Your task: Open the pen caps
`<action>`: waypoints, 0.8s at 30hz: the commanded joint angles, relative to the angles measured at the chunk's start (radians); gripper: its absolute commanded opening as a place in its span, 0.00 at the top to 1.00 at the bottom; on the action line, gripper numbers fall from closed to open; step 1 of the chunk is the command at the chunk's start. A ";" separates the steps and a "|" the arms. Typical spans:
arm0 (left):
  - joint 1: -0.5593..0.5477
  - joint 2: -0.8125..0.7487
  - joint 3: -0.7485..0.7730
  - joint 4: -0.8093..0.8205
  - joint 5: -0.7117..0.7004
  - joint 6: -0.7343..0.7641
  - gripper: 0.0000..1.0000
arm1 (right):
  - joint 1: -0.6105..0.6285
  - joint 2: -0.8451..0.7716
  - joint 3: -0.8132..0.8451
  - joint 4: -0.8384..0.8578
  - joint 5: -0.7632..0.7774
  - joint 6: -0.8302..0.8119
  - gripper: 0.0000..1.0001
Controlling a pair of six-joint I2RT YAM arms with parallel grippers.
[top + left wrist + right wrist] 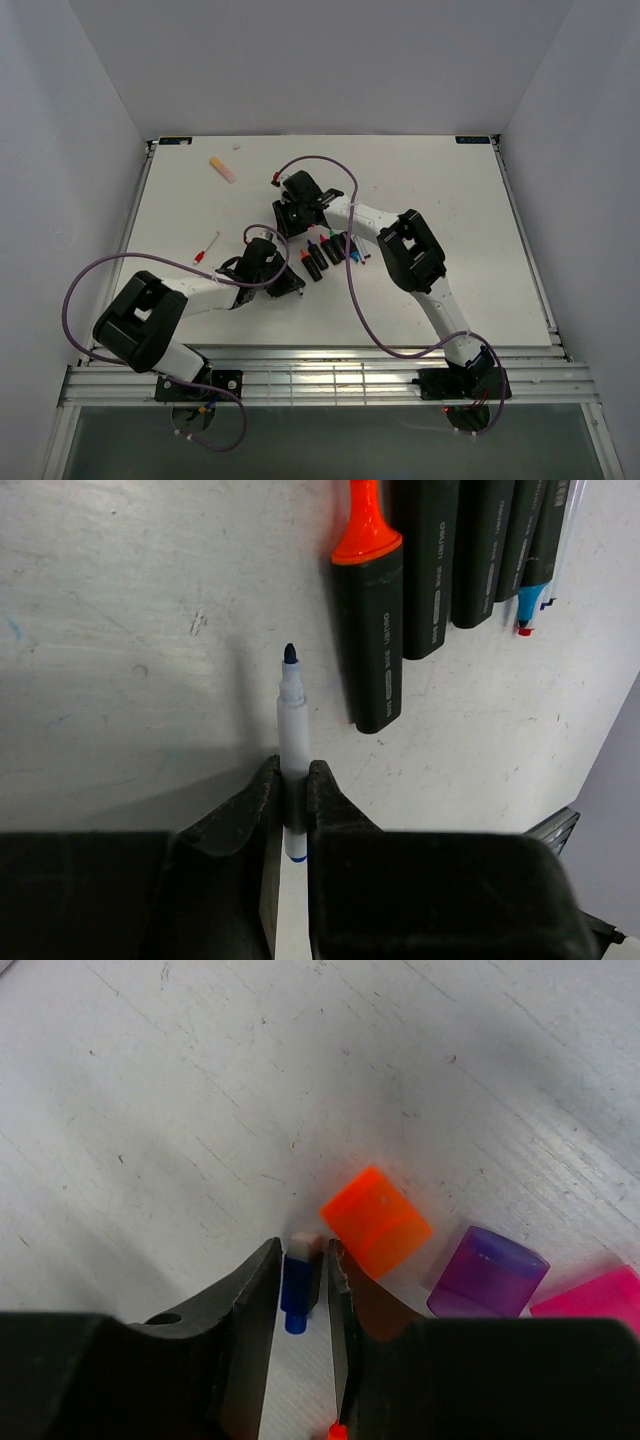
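1. My left jaws pinch the thin pen (293,742) low on its barrel. That leaves the bare dark tip pointing out ahead of me, clear of the grip, and its cap is off.
2. My right jaws stand either side of the small blue cap (297,1282), down at the surface (150,1110). A sliver of gap shows on one side, as they are letting it go.
3. The blue cap lies just beside the orange cap (375,1220), with the purple cap (487,1272) and pink cap (592,1300) further along. I judge this is where pulled caps are gathered, apart from the pens.
4. The highlighters (430,570) lie side by side beyond the thin pen, the nearest with its orange tip bare. The row probably keeps each one easy to reach.
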 commanded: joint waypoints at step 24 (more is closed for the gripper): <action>0.035 -0.028 0.020 -0.093 -0.054 0.001 0.54 | -0.012 -0.087 -0.008 -0.017 -0.032 -0.034 0.51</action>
